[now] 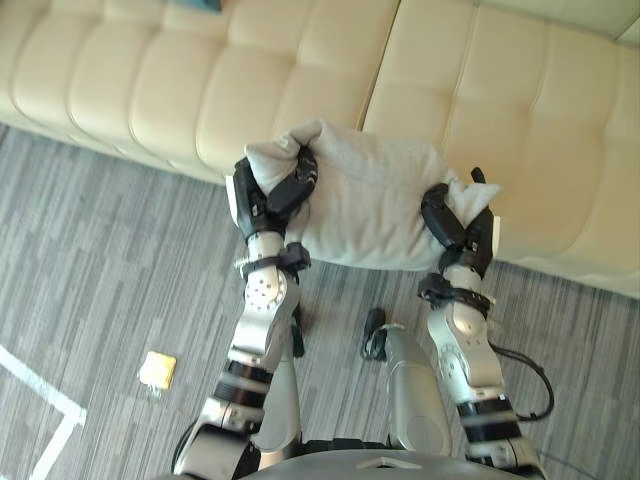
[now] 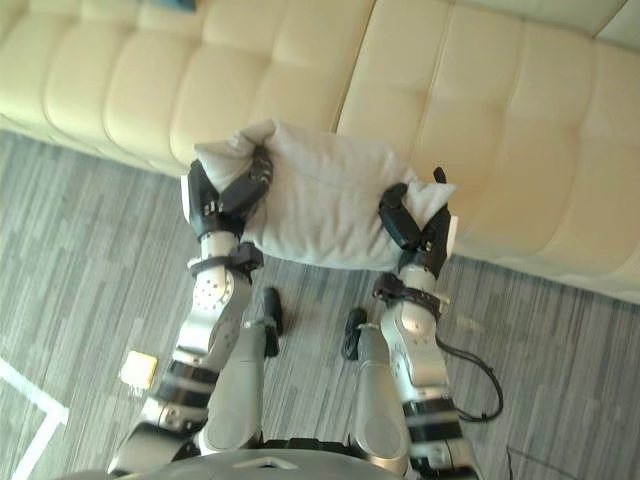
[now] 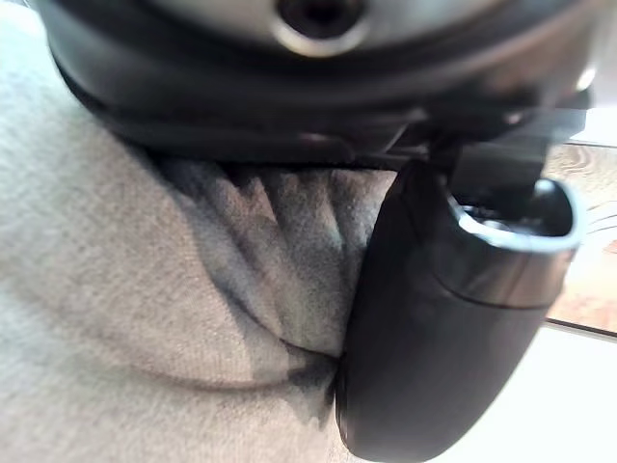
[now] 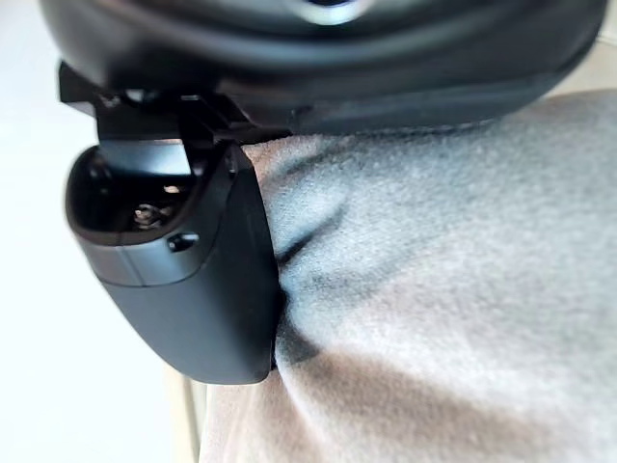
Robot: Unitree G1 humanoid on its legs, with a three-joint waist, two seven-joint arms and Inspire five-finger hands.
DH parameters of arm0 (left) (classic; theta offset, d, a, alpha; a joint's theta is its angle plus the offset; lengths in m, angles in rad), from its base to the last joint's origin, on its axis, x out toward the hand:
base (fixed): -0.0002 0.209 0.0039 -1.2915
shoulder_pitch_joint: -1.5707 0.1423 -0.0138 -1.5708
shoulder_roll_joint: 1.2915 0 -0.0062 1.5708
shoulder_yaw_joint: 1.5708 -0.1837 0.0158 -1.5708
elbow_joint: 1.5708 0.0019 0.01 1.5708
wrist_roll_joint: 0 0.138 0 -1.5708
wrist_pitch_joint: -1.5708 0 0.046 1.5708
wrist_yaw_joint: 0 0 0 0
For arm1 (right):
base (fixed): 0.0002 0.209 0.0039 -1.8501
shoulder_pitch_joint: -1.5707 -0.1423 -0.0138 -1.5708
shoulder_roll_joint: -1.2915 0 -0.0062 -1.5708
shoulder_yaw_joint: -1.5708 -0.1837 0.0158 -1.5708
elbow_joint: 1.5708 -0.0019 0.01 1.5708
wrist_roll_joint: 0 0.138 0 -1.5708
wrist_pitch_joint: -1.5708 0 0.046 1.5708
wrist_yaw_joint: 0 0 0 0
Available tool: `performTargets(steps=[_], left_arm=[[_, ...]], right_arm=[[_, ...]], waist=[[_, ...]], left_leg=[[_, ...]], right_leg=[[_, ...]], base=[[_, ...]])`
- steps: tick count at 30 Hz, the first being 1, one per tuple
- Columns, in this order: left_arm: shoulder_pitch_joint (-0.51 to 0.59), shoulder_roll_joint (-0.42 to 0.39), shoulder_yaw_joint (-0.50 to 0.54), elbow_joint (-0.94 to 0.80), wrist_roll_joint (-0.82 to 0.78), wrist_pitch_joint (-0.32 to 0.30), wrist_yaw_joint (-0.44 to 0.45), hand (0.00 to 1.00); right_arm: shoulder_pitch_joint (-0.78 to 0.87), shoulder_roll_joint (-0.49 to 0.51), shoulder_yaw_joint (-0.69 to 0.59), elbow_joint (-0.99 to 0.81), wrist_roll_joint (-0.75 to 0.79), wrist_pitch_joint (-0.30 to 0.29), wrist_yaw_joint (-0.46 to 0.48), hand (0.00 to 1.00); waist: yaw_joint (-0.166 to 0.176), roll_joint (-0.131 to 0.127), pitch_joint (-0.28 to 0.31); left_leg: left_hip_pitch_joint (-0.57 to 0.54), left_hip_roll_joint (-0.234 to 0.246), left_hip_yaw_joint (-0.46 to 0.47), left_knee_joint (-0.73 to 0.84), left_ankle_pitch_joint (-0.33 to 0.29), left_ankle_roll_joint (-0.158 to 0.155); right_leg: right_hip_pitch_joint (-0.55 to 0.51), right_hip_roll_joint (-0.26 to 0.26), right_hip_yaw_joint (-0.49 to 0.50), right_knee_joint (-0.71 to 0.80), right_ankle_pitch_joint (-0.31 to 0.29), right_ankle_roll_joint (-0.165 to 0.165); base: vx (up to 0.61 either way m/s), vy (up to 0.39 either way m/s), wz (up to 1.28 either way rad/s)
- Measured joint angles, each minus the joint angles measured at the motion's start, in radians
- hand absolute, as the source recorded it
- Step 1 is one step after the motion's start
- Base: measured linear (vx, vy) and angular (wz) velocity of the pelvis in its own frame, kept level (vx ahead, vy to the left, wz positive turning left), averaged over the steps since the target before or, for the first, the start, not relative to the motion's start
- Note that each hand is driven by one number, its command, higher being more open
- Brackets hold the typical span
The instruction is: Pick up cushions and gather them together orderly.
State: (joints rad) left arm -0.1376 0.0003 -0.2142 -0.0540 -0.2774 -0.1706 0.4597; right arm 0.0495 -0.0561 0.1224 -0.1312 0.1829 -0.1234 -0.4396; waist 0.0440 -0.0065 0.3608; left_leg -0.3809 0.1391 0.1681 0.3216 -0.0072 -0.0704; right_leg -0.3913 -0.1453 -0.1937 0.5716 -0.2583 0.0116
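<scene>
Left hand, right hand held forward, apart; fingers curled, gripping.

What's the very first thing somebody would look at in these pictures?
The grey cushion jumps out first: the left hand and the right hand grip its two ends, holding it by the front edge of the cream sofa. After that, the eye goes to a small yellow thing lying on the striped floor on the robot's left side.
</scene>
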Motion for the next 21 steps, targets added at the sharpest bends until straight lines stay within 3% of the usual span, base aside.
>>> performTargets(steps=[3,8,11,14,15,17,19,20,21], left_arm=[[0.109,0.001,-0.021,-0.038,-0.026,-0.004,0.0,0.0],[0.199,0.006,-0.061,-0.053,-0.029,-0.016,0.0,0.0],[0.255,0.015,-0.08,-0.053,-0.048,-0.016,0.0,0.0],[0.282,0.016,-0.083,-0.053,-0.067,-0.025,0.001,0.0],[0.282,0.018,-0.09,-0.051,-0.068,-0.025,0.001,0.0],[0.282,0.042,-0.116,-0.047,-0.068,-0.025,0.001,0.0],[0.282,0.063,-0.133,-0.033,-0.068,-0.023,0.001,0.0],[0.282,0.073,-0.137,-0.021,-0.068,-0.016,0.001,0.0],[0.284,0.083,-0.137,-0.009,-0.068,-0.013,0.001,0.0]], right_arm=[[0.096,0.0,0.029,-0.059,-0.068,0.0,0.0,0.0],[0.151,0.0,0.031,-0.098,-0.145,0.0,-0.001,0.0],[0.187,0.0,0.043,-0.103,-0.164,0.0,-0.013,0.0],[0.191,-0.015,0.063,-0.119,-0.19,0.0,-0.031,0.0],[0.188,-0.022,0.063,-0.12,-0.193,0.0,-0.04,0.0],[0.179,-0.028,0.062,-0.119,-0.201,0.0,-0.06,0.0],[0.166,-0.029,0.059,-0.104,-0.201,0.001,-0.076,0.0],[0.15,-0.033,0.058,-0.082,-0.201,0.001,-0.08,0.0],[0.123,-0.043,0.059,-0.053,-0.201,0.001,-0.081,0.0]], waist=[[-0.002,0.005,-0.068],[-0.008,0.013,-0.091],[-0.009,0.01,-0.091],[-0.006,0.021,-0.111],[-0.004,0.024,-0.118],[-0.002,0.022,-0.125],[-0.003,0.024,-0.129],[0.0,0.018,-0.136],[0.007,0.018,-0.14]], left_leg=[[0.086,-0.005,0.006,-0.069,0.007,-0.011],[0.146,-0.01,-0.022,-0.064,-0.006,-0.018],[0.107,0.004,-0.063,0.184,-0.057,-0.019],[0.037,0.022,-0.096,0.348,-0.055,-0.02],[0.014,0.02,-0.113,0.361,-0.089,-0.024],[0.01,-0.024,-0.145,0.247,-0.143,-0.016],[0.001,-0.073,-0.184,0.131,-0.138,-0.017],[-0.008,-0.095,-0.21,0.045,-0.109,-0.02],[0.002,-0.103,-0.219,-0.046,-0.006,-0.03]], right_leg=[[0.074,0.008,-0.004,-0.045,-0.004,0.006],[0.156,0.01,-0.012,-0.075,-0.015,0.012],[0.231,0.009,-0.01,-0.055,-0.057,0.008],[0.263,0.02,0.006,-0.06,-0.079,-0.016],[0.264,0.025,0.011,-0.07,-0.078,-0.018],[0.268,0.023,0.03,-0.096,-0.078,-0.018],[0.301,0.019,0.045,-0.139,-0.077,-0.015],[0.317,0.016,0.057,-0.165,-0.076,-0.006],[0.339,0.013,0.086,-0.183,-0.083,0.032]], base=[[0.16,-0.048,-0.02],[0.1,-0.037,0.02],[0.0,0.0,0.0],[0.04,0.002,-0.12],[0.09,0.039,-0.08],[0.12,0.074,-0.15],[0.22,0.157,-0.2],[0.28,0.218,-0.51],[0.4,0.3,-0.62]])
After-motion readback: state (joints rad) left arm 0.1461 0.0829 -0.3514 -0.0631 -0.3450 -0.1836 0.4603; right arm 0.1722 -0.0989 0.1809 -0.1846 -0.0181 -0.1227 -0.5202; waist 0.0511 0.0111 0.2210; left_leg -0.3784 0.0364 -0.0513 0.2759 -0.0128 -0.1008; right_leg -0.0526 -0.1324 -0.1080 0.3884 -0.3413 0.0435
